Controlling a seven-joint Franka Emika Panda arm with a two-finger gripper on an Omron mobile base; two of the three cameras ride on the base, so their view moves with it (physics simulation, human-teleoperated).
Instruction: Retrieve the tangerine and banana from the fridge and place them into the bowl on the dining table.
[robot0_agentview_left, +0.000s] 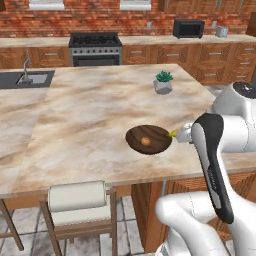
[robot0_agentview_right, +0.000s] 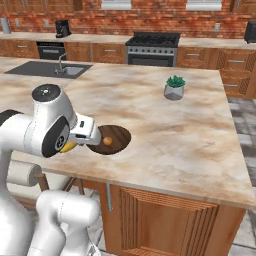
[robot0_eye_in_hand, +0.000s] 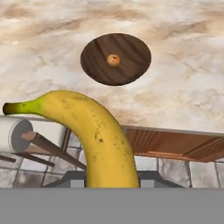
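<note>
My gripper (robot0_agentview_left: 177, 134) is shut on the banana (robot0_eye_in_hand: 101, 136), a yellow curved fruit with a green-dark tip that rises large from the bottom of the hand view. Its tip (robot0_agentview_left: 172, 133) pokes out beside the bowl's right rim, and the banana (robot0_agentview_right: 68, 146) also peeks from under the hand. The dark brown wooden bowl (robot0_agentview_left: 134, 138) (robot0_agentview_right: 120, 135) (robot0_eye_in_hand: 94, 61) sits near the front edge of the marbled dining table (robot0_agentview_left: 90, 110). The small orange tangerine (robot0_agentview_left: 145, 141) (robot0_agentview_right: 107, 141) (robot0_eye_in_hand: 113, 60) lies in its middle. The hand hovers at the table's edge, short of the bowl. The fridge is out of view.
A grey potted plant (robot0_agentview_left: 163, 82) (robot0_agentview_right: 174, 87) stands farther back on the table. A padded chair (robot0_agentview_left: 77, 200) (robot0_eye_in_hand: 13, 133) is tucked under the front edge. A sink (robot0_agentview_left: 27, 77) is set in at the far left. A stove (robot0_agentview_left: 95, 47) and counters line the brick wall.
</note>
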